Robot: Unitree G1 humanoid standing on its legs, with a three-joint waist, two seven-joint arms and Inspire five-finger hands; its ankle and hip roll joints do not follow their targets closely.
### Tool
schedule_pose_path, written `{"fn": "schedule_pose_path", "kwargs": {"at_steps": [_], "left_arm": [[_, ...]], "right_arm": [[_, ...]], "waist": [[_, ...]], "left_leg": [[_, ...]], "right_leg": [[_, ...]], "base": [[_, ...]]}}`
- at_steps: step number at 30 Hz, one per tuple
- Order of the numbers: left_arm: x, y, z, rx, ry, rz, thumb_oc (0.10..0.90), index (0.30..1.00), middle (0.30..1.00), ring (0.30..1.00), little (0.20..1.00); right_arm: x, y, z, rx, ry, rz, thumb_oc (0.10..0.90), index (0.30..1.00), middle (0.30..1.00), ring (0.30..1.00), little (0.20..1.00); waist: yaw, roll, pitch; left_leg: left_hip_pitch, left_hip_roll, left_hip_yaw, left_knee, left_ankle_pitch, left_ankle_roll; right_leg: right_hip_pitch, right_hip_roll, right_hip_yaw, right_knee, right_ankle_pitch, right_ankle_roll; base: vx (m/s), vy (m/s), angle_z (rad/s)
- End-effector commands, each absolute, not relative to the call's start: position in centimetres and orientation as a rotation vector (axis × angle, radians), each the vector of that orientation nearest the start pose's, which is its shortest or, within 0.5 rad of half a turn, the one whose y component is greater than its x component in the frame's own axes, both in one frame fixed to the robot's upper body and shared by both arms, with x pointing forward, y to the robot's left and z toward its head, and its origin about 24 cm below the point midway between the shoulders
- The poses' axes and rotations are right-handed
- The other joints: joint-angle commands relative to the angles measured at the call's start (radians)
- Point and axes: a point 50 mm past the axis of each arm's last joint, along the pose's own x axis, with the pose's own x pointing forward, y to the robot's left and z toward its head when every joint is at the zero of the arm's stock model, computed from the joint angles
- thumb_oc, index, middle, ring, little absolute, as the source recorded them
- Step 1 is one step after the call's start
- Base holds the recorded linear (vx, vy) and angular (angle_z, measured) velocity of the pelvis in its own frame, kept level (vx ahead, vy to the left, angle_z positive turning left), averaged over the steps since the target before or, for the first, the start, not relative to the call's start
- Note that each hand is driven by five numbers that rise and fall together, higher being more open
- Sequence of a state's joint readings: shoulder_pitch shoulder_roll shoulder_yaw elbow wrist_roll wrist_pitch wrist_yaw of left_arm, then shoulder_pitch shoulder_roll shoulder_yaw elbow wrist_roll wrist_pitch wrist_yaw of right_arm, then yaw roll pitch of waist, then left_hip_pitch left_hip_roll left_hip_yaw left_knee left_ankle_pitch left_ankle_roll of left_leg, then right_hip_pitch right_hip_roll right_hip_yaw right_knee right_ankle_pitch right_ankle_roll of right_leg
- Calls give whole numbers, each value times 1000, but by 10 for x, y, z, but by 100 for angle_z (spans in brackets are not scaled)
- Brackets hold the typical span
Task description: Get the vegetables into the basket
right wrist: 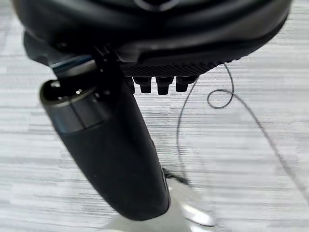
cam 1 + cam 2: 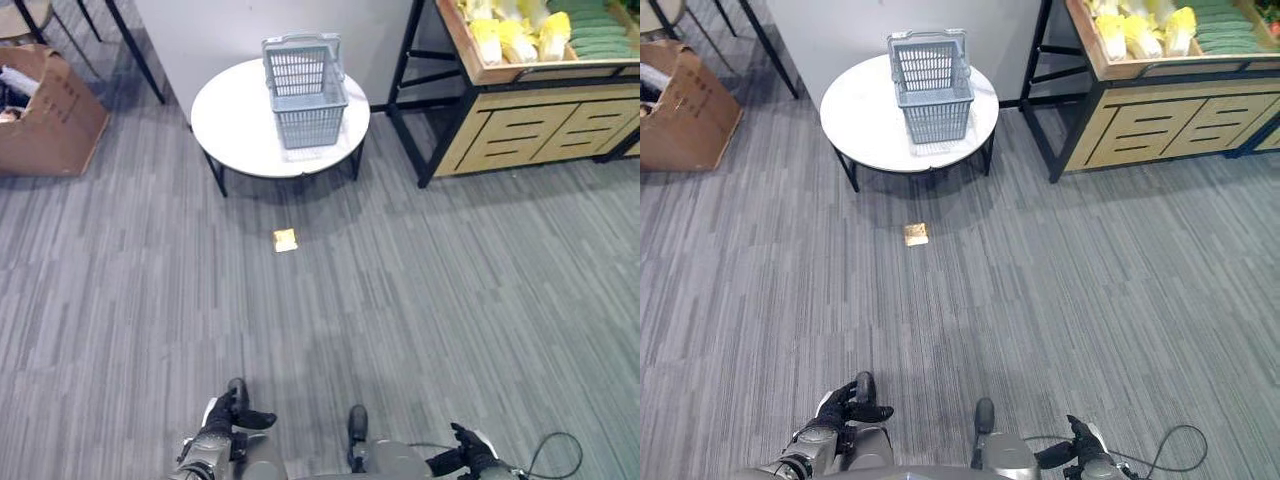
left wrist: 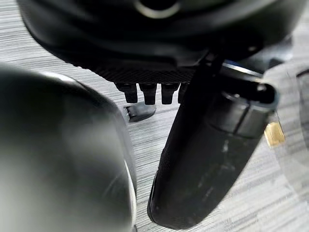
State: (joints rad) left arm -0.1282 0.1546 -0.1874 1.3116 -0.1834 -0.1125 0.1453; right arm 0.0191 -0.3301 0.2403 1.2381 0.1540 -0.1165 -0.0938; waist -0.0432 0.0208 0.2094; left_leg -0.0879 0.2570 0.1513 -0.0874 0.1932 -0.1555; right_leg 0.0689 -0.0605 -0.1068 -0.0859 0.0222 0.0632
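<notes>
Head camera first, left eye: a grey plastic basket (image 2: 305,88) sits on a round white table (image 2: 232,125) up against the wall, nothing visible inside it. The vegetables (image 2: 520,32) are well apart from it, piled in a wooden shelf (image 2: 530,120) over on the right: yellowish cabbages plus a row of green ones. A cardboard box (image 2: 45,115) is at the far left, and a small yellow tag (image 2: 285,240) lies on the grey floor (image 2: 450,290) just in front of the table. Both hands hang low at the bottom edge, left hand (image 2: 232,408) and right hand (image 2: 468,450), nowhere near the veg, holding nothing.

Right eye is the same layout, just shifted a bit.

Left wrist camera: looking along the hand, the fingertips (image 3: 147,93) poke out short in a row and the thumb (image 3: 212,145) sticks out straight, so it looks loose and empty. The yellow tag shows past the thumb.

Right wrist camera: same deal, fingertips (image 1: 161,84) in a row, thumb (image 1: 111,150) out straight, relaxed, only floor and a looped dark cable beyond.
</notes>
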Motion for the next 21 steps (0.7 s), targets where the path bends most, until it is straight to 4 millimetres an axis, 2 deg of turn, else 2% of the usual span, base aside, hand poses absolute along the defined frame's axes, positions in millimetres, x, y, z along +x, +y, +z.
{"fn": "schedule_pose_path", "kwargs": {"at_steps": [1,3,4,6,9,10,11,12,14,16,17,18,21], "left_arm": [[97,228,-162,328,1166,149,900,1000,1000,1000,1000],[99,230,-160,339,1160,137,900,1000,1000,1000,1000],[99,230,-160,339,1160,137,900,1000,1000,1000,1000],[107,232,-158,352,1137,129,900,1000,1000,1000,1000],[113,235,-156,357,1118,139,900,1000,1000,1000,1000],[113,235,-155,357,1118,139,900,1000,1000,1000,1000],[116,237,-154,351,1107,152,900,1000,1000,1000,1000],[117,237,-154,351,1107,152,900,1000,1000,1000,1000],[120,235,-153,342,1097,153,900,1000,1000,1000,1000],[119,235,-154,344,1103,157,900,1000,1000,1000,1000],[118,235,-154,344,1105,158,900,1000,1000,1000,1000],[117,236,-154,344,1111,161,900,1000,1000,1000,1000],[114,236,-155,343,1117,155,900,1000,1000,1000,1000]], "right_arm": [[95,-242,-156,-354,1117,-69,900,1000,1000,1000,1000],[98,-237,-156,-361,1115,-42,900,1000,1000,1000,1000],[98,-237,-156,-361,1115,-42,900,1000,1000,1000,1000],[108,-233,-154,-362,1083,-24,900,1000,1000,1000,1000],[118,-230,-151,-369,1047,-16,900,1000,1000,1000,1000],[118,-230,-151,-369,1047,-16,900,1000,1000,1000,1000],[123,-230,-150,-366,1031,-23,900,1000,1000,1000,1000],[123,-230,-150,-366,1031,-22,900,1000,1000,1000,1000],[126,-230,-149,-375,1022,-16,900,1000,1000,1000,1000],[131,-230,-147,-374,1008,-25,900,1000,1000,1000,1000],[136,-229,-146,-374,994,-24,900,1000,1000,1000,1000],[137,-228,-145,-378,990,-20,900,1000,1000,1000,1000],[138,-228,-145,-373,986,-20,900,1000,1000,1000,1000]], "waist": [[15,-88,-21],[13,-106,-23],[14,-107,-24],[11,-110,-12],[13,-94,7],[13,-95,8],[10,-94,16],[9,-94,18],[4,-87,29],[-3,-88,36],[-9,-88,40],[-12,-90,41],[-22,-90,44]], "left_leg": [[-65,-58,62,59,-17,49],[-65,-92,80,70,-50,75],[-66,-92,81,71,-51,76],[-60,-131,94,90,-92,112],[-17,-163,109,70,-125,144],[-15,-165,109,69,-125,144],[24,-186,123,47,-142,152],[27,-187,122,46,-142,152],[59,-195,127,41,-164,148],[83,-198,125,34,-178,137],[102,-200,119,29,-187,128],[113,-200,117,28,-194,122],[130,-201,105,42,-214,113]], "right_leg": [[17,-141,57,228,-20,139],[-18,-167,81,262,64,156],[-19,-168,82,262,64,157],[-83,-184,95,363,165,161],[-142,-195,35,485,192,153],[-141,-197,35,486,191,154],[-163,-223,-23,481,210,146],[-159,-223,-24,481,210,146],[-197,-221,-71,409,177,140],[-214,-227,-107,281,151,147],[-229,-229,-106,188,165,159],[-245,-234,-104,146,179,168],[-273,-246,-80,91,213,181]], "base": [[193,300,-35],[195,303,-30],[138,214,-32],[195,368,-2],[147,316,-5],[178,269,4],[124,148,8],[246,221,2],[226,102,-5],[232,0,1],[229,-63,12],[245,-89,13],[148,-69,10]]}}
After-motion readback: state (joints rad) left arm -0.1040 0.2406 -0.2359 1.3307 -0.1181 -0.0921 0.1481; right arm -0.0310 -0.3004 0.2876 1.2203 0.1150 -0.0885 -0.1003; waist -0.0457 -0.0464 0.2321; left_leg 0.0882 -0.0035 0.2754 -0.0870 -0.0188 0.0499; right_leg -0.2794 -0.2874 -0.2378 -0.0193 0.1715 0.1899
